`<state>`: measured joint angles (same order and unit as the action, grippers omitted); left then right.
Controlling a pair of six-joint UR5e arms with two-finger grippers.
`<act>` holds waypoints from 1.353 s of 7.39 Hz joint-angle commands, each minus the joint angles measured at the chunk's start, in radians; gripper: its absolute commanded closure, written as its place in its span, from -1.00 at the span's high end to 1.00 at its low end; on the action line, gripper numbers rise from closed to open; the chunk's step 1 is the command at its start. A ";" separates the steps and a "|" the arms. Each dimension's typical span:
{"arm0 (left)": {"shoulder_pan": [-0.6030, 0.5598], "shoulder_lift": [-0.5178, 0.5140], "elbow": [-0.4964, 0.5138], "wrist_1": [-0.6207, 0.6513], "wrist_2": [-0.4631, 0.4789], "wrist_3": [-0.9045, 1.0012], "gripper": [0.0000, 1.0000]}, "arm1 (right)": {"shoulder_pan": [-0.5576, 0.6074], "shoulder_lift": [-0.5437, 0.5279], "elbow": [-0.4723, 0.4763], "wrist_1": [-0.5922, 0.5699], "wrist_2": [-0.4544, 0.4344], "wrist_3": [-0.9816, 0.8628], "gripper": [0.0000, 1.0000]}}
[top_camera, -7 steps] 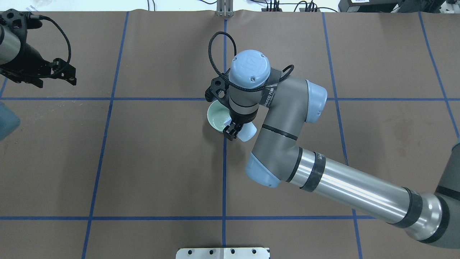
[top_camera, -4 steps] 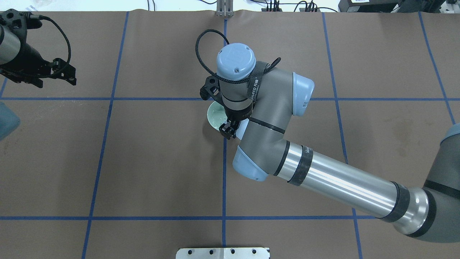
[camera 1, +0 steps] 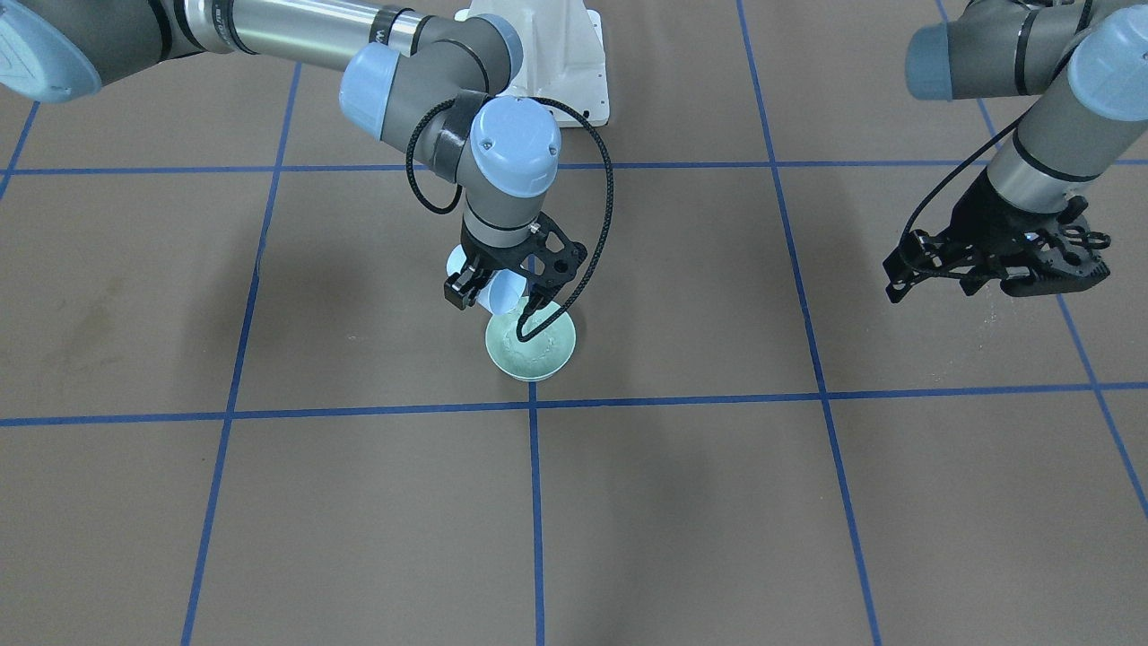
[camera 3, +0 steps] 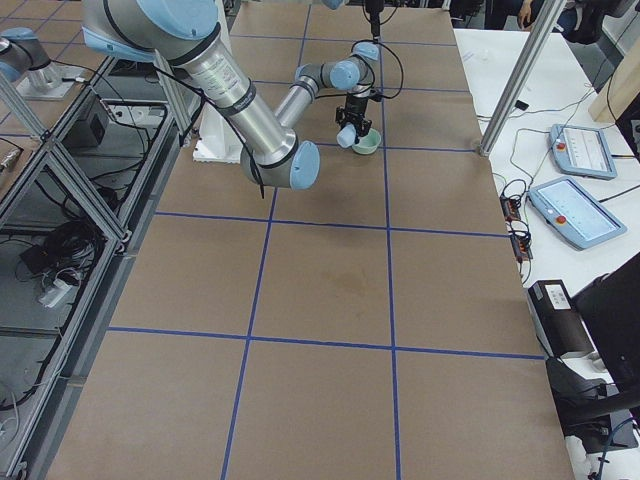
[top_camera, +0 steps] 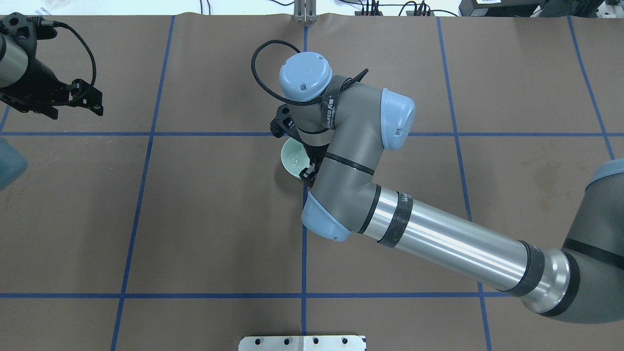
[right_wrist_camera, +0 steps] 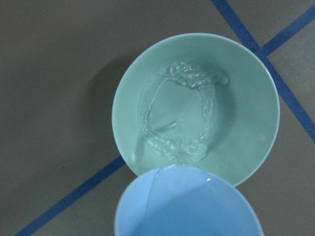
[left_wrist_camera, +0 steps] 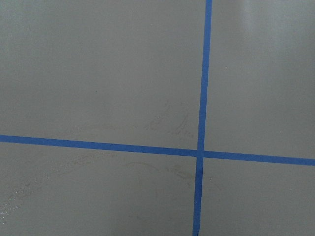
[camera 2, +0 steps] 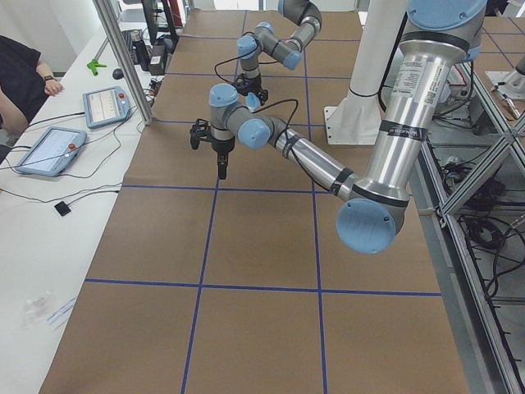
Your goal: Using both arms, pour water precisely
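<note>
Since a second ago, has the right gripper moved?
Yes. Overhead, the right gripper, holding the cup, has shifted slightly left, from just right of the centre blue line onto it, closer over the bowl.

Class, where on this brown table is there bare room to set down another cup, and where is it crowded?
Bare: the brown paper-covered table squares on the operators' side of the blue tape line, and the square between the pale green bowl and the left tool. Crowded: at the bowl, where the right tool tilts a light blue cup.
</note>
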<state>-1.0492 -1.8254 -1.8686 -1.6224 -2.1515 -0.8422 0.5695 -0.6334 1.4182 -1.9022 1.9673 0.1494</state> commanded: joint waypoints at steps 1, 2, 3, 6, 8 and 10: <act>0.000 0.000 0.002 -0.001 -0.001 0.000 1.00 | 0.003 0.064 -0.080 -0.020 -0.004 -0.013 -1.00; 0.000 0.000 0.002 -0.001 0.001 0.000 1.00 | 0.003 0.064 -0.081 -0.021 -0.004 -0.013 -1.00; 0.000 0.000 0.000 -0.001 0.001 0.000 1.00 | 0.004 0.064 -0.081 -0.021 -0.005 -0.023 -1.00; 0.000 -0.002 0.000 -0.001 -0.001 0.000 1.00 | 0.024 0.019 -0.021 0.095 -0.010 -0.005 -1.00; -0.003 -0.002 0.000 -0.001 -0.001 0.000 1.00 | 0.049 -0.125 0.057 0.379 -0.014 0.082 -1.00; -0.005 -0.003 -0.003 -0.001 -0.001 -0.002 1.00 | 0.064 -0.178 0.167 0.480 -0.115 0.172 -1.00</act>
<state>-1.0526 -1.8274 -1.8694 -1.6230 -2.1522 -0.8431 0.6248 -0.7667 1.5078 -1.5001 1.9249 0.2602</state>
